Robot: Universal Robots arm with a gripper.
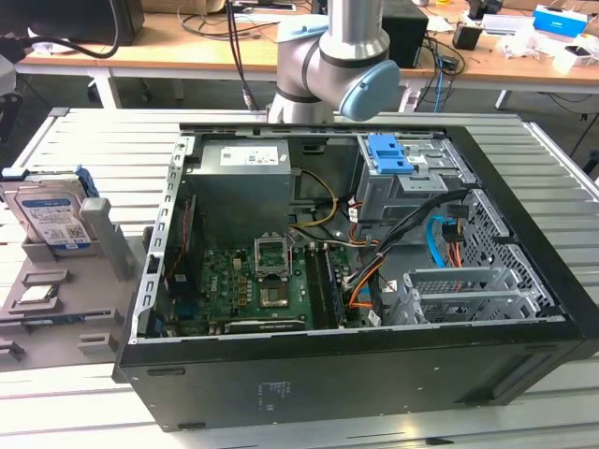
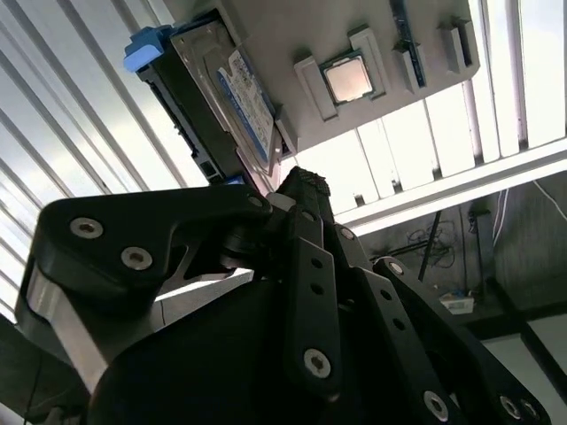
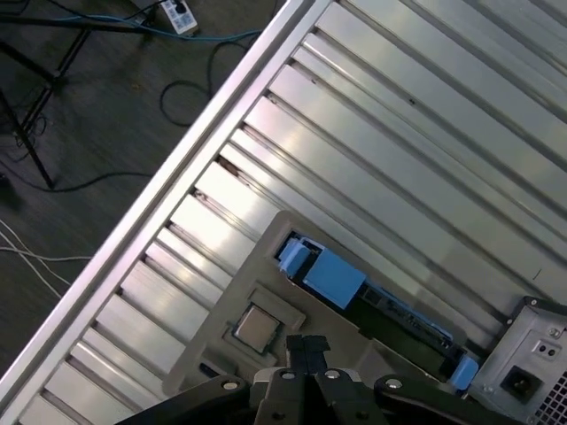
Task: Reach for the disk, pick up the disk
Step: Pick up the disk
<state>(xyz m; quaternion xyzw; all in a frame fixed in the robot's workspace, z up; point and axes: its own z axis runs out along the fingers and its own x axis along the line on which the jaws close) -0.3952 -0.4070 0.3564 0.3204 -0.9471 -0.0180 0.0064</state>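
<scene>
The disk (image 1: 51, 217) is a silver drive with a blue-and-white label and blue rails. It stands on edge in a grey holder (image 1: 103, 245) at the exterior view's left, beside the open computer case. In the second wrist view the disk (image 2: 232, 104) lies beyond my black gripper (image 2: 301, 181), with a gap between them. In the first wrist view the blue top rail of the disk (image 3: 330, 276) runs just past my gripper (image 3: 307, 347). The fingertips sit together, shut on nothing.
The open black computer case (image 1: 356, 374) fills the middle of the slatted metal table (image 1: 84, 131); its power-supply corner (image 3: 532, 354) is close to the disk. A square chip (image 3: 255, 326) lies in the grey holder. The table edge (image 3: 133, 239) drops to a floor with cables.
</scene>
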